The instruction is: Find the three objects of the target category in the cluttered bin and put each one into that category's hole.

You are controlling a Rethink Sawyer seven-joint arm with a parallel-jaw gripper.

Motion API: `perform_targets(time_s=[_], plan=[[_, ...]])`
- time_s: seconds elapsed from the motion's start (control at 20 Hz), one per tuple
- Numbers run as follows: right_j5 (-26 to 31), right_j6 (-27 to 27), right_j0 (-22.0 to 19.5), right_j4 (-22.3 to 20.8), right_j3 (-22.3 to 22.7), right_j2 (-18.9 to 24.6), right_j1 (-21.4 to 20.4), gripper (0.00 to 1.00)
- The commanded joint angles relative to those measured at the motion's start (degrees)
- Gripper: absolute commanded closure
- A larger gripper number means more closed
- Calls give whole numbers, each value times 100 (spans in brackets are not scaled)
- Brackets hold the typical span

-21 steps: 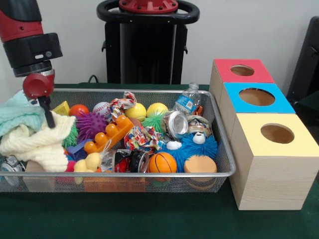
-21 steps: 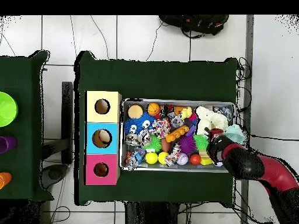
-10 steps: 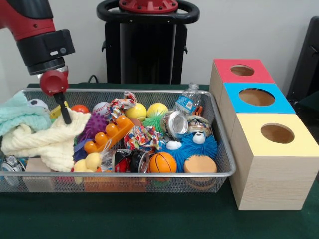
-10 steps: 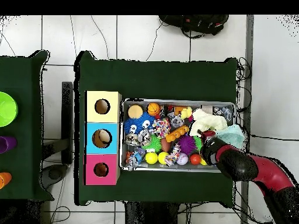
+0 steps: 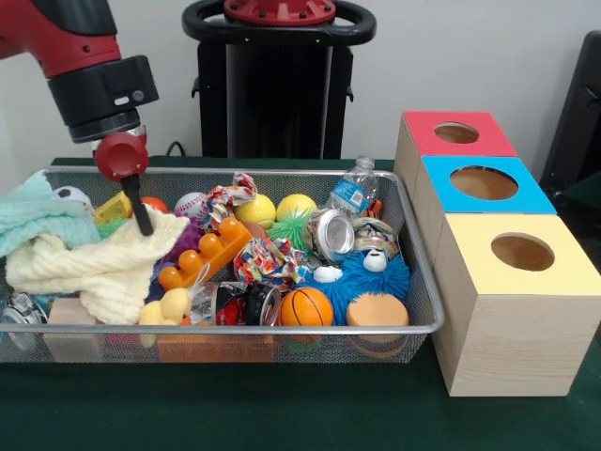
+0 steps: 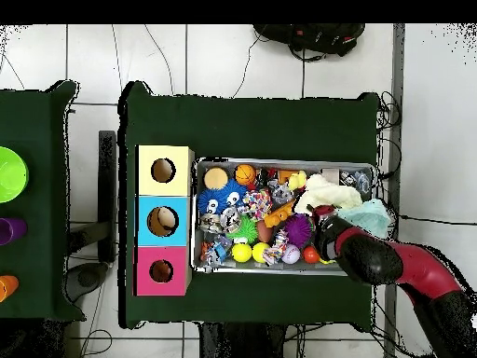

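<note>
While our red-headed black tool (image 5: 143,221) dips into wire mesh bin (image 5: 421,282) at its towel end, we see tips pinching cream knitted cloth (image 5: 89,268). Pale teal towel (image 5: 33,216) just beside. Three wooden boxes with red, blue, yellow holed tops (image 5: 488,183) next to bin on bench.

Cluttered mesh bin (image 5: 413,324) beside red (image 5: 457,133), blue (image 5: 485,183), yellow holes (image 5: 522,252).
</note>
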Motion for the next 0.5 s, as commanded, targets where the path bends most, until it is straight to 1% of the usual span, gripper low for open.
perform_targets(time_s=[0.05,0.15,0.2,0.3,0.4,0.5], plan=[[-66,-453,409,-373,881,-383,-397,100],[-296,-41,590,-381,1223,-597,-618,100],[-315,43,636,-344,1350,-648,-682,100],[-356,107,732,-299,1477,-752,-768,100],[-574,218,891,-367,1655,-914,-840,100],[-654,176,971,-373,1665,-1007,-836,100]])
